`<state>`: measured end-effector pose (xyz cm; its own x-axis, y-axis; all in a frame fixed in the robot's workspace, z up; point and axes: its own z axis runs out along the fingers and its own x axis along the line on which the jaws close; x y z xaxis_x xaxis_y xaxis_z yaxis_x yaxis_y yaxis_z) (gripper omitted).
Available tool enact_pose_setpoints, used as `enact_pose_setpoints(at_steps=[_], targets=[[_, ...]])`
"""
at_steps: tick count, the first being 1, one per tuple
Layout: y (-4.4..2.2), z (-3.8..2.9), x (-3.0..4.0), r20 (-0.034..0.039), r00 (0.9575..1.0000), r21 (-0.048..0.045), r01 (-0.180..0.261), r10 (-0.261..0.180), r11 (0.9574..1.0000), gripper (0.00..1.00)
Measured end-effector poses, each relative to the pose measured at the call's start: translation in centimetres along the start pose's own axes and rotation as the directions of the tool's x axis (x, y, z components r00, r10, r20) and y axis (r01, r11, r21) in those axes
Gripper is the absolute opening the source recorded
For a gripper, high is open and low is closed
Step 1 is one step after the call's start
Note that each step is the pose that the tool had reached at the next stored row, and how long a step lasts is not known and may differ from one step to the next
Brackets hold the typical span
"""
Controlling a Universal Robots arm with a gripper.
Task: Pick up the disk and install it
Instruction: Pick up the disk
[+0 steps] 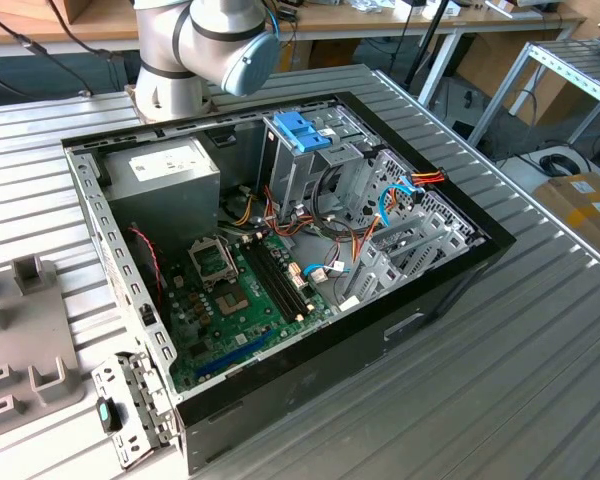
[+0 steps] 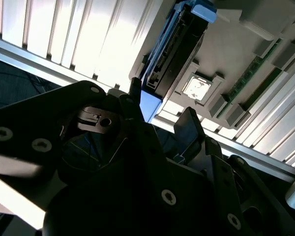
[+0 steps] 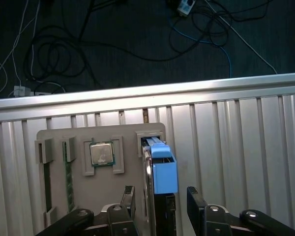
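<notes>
The disk (image 3: 163,169) stands on edge in a slot of a grey parts holder (image 3: 59,135), its blue plastic frame facing up. My gripper (image 3: 161,196) is open and straddles the disk, one finger (image 3: 129,195) on each side with a gap to the disk. In the second wrist view the disk (image 2: 176,51) appears as a dark slab with a blue edge, just beyond the gripper (image 2: 160,110). In the exterior view the open computer case (image 1: 435,290) lies on the ribbed table, with a metal drive cage (image 1: 305,165) inside.
The holder also carries a processor chip (image 3: 102,153) and a green memory stick (image 3: 68,172). A blue latch (image 1: 302,130) tops the drive cage; a grey power supply (image 1: 170,175), motherboard (image 1: 235,300) and loose cables fill the case. The table edge (image 3: 147,93) runs just beyond the holder.
</notes>
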<state>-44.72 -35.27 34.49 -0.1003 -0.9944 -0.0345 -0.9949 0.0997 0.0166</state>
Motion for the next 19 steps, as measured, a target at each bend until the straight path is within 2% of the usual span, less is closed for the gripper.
enact_pose_setpoints(at_steps=[19], targets=[[-0.01, 0.55, 0.02, 0.0, 1.0, 0.0001, 0.0, 0.0, 1.0, 0.54]])
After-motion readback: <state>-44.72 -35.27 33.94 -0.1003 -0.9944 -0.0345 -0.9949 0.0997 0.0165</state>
